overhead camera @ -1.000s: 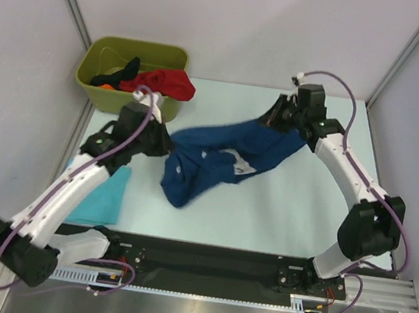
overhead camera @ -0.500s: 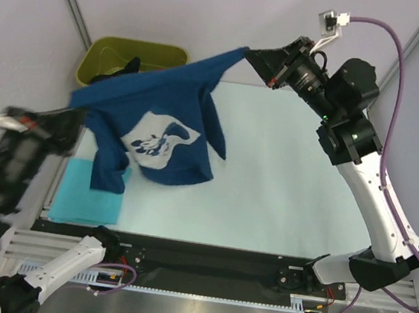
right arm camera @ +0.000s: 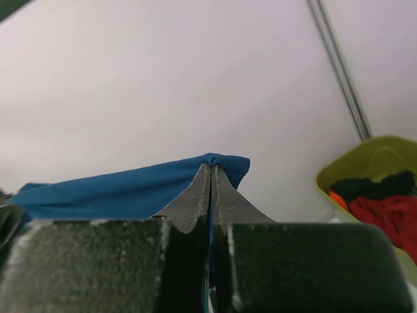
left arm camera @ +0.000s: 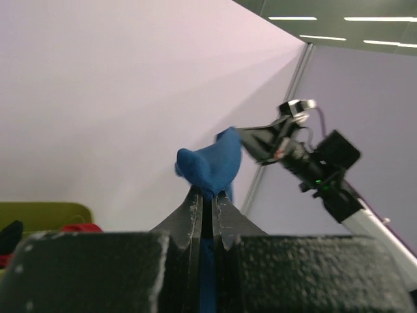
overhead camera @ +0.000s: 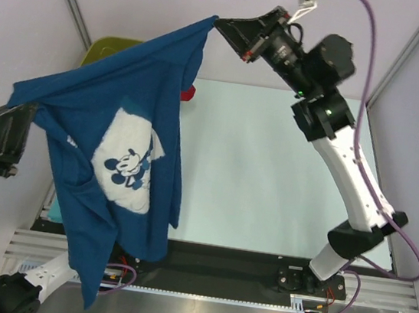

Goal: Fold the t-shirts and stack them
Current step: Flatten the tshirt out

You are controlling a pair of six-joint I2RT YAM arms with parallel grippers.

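Two thin pinches carry everything: left gripper [left arm camera: 208, 197] and right gripper [overhead camera: 225, 27] are each clamped tight on a small fold of the navy t-shirt [overhead camera: 128, 161]. Pull apart harder and a corner slips out. The hem hangs over the near base rail [overhead camera: 218, 267] and could snag. Both arms are raised high, wide apart left and right, with the shirt spread in air between them.

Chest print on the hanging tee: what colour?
Grey-white cartoon print on the navy tee. Clearest in the top external view.
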